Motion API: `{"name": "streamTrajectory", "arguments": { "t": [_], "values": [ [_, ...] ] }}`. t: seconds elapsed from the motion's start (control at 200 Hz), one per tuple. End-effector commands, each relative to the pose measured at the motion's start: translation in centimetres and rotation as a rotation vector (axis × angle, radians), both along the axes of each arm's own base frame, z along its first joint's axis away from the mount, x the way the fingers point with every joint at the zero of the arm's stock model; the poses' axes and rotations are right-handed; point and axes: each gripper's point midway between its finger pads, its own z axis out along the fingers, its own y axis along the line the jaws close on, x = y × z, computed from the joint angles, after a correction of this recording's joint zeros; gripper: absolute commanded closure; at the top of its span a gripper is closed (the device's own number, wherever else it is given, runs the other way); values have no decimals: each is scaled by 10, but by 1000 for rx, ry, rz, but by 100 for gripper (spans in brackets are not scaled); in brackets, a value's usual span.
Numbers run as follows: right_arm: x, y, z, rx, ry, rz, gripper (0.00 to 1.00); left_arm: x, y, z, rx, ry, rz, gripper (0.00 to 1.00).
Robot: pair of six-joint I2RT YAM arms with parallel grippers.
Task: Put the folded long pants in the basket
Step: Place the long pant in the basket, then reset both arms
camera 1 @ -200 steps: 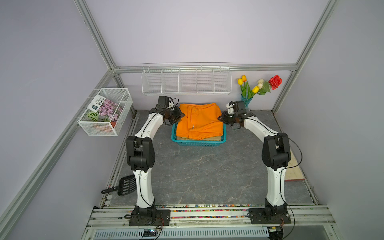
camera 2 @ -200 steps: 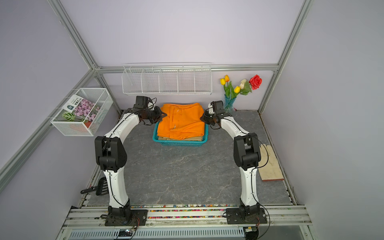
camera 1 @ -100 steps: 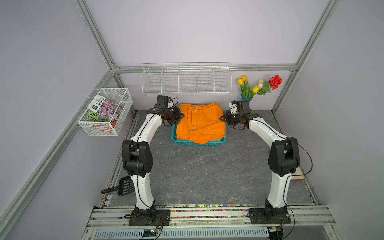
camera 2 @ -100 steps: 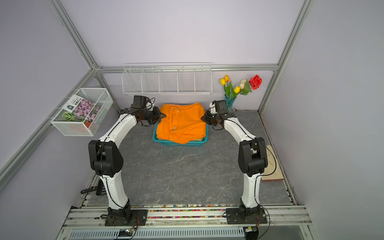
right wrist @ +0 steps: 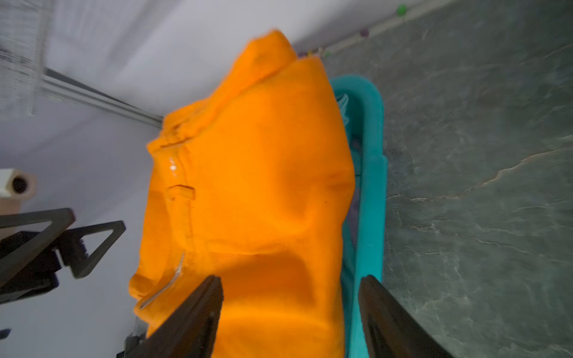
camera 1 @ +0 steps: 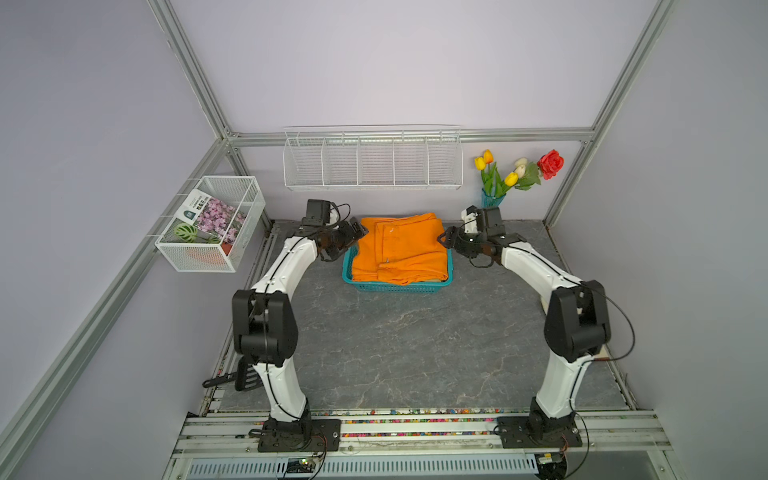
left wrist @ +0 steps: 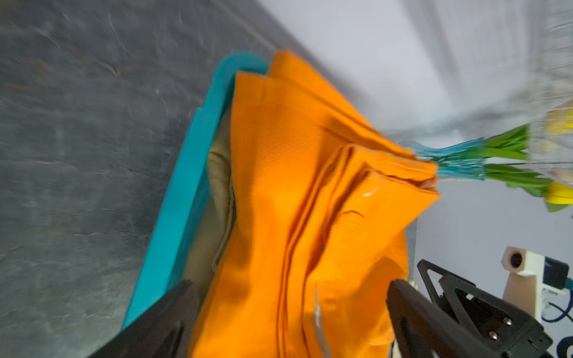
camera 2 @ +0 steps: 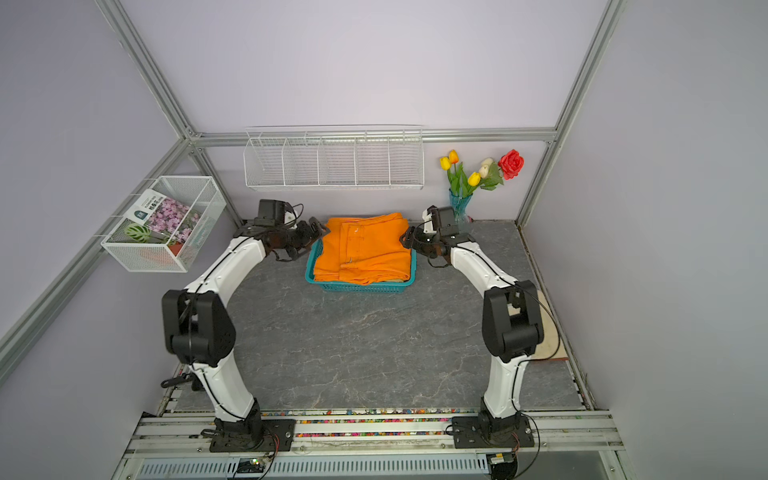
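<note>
In both top views the orange pants lie folded on top of the pile in the teal basket. The basket stands at the far middle of the worktop, and the cloth rises above its rim.

The left wrist view best shows the tan pants, tucked between the orange pair and the basket wall. The right wrist view shows a pale strip in the matching gap on the other side. It is too blurred to tell which pair it belongs to.

The left jaws sit at the basket's far left corner and stand wide apart. The left end of the orange pants lies between them, unpinched as far as the blur lets me judge. The right jaws sit at the basket's right side, also spread. Between them are the right edge of the orange pants and the basket rim, and nothing is gripped.

A white tag on the orange cloth carries no writing I can read. The packet in the wire basket on the left wall bears print too small to make out.
</note>
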Motion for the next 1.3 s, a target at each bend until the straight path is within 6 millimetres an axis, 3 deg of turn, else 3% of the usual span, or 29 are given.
{"name": "streamTrajectory", "arguments": {
  "t": [0.0,0.06,0.165,0.275,0.425,0.48,0.52,0.625,0.635,0.69,0.745,0.795,0.805,0.88,0.945,1.02,1.075,1.095,1.135,1.17,1.24,1.295],
  "values": [
    [-16,-34,34,-101,-160,-99,25,-31,33,52,81,-146,134,0],
    [-32,-62,35,-195,-211,-186,25,-50,54,67,118,-233,220,0],
    [-70,-96,32,-378,-362,-283,24,-84,95,61,193,-344,398,0],
    [-107,-118,26,-585,-528,-352,22,-116,130,20,304,-430,525,0],
    [-154,-179,3,-843,-508,-544,21,-152,158,-37,456,-569,593,0],
    [-161,-188,-12,-881,-503,-555,18,-166,184,-48,521,-602,723,0],
    [-161,-197,-25,-902,-474,-568,17,-176,201,-53,507,-528,815,0],
    [-160,-237,-63,-956,-289,-670,17,-184,196,-38,590,-705,738,0],
    [-160,-240,-66,-960,-276,-684,17,-188,197,-48,596,-705,734,0],
    [-152,-249,-78,-954,-263,-709,16,-197,209,-62,609,-716,806,0],
    [-143,-240,-83,-934,-245,-641,16,-191,221,-74,679,-633,837,0],
    [-134,-231,-81,-899,-285,-606,16,-175,220,-83,731,-578,786,0],
    [-132,-230,-81,-895,-292,-602,16,-166,219,-76,734,-589,785,0],
    [-122,-213,-77,-836,-392,-524,16,-134,199,-76,771,-603,636,2],
    [-119,-202,-73,-797,-467,-487,17,-122,187,-78,792,-662,550,2],
    [-115,-201,-75,-803,-493,-476,17,-114,193,-80,796,-738,565,0],
    [-106,-204,-87,-794,-512,-489,16,-97,170,-101,757,-643,367,0],
    [-102,-205,-92,-797,-510,-493,16,-93,171,-102,745,-635,358,2],
    [-97,-205,-97,-801,-516,-488,16,-90,180,-107,752,-643,403,0],
    [-100,-208,-101,-792,-481,-485,15,-89,180,-105,762,-682,410,0],
    [-99,-209,-103,-784,-446,-477,14,-87,179,-112,738,-585,380,0],
    [-99,-209,-102,-789,-468,-485,10,-89,178,-108,753,-650,382,0]
  ]
}}
